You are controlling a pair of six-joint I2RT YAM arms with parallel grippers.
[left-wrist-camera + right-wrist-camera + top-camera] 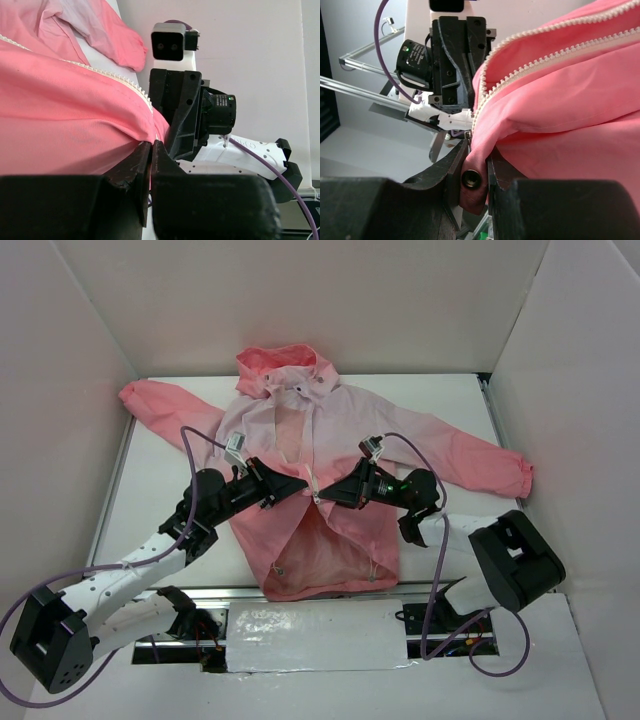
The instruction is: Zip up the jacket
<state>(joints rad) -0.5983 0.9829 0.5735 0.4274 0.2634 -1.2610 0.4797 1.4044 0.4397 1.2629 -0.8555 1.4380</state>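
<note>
**Jacket flat on the worktop, both tools pinching its front edges**

The jacket (330,440) lies front up in the middle of the white worktop (170,520). Its hood (280,365) points to the far wall and its sleeves (165,405) are spread out to either side. The chest is pale pink and the hem and sleeves are a deeper coral. The zipper (530,65) has white teeth, and its two rows stand apart up the front.

The left tool (296,483) and the right tool (325,497) meet nose to nose over the middle of the front. The left tool (151,147) has its fingers pressed together on a fold of pink cloth just below the toothed edge. The right tool (475,165) is clamped on a cloth edge that carries a round metal snap (470,178), right beside the lower end of the teeth.

From above, a bit of the zipper shows in the small gap between the two tools, but the slider cannot be made out for sure there. In the right wrist view a small white part (452,118) sits by the teeth, and I cannot tell what it is.

Purple cables (200,445) loop over both arms. White walls (330,300) close in the worktop on three sides. A silvery strip (315,638) lies along the near edge between the arm bases. A green light (404,480) glows on the right arm.
</note>
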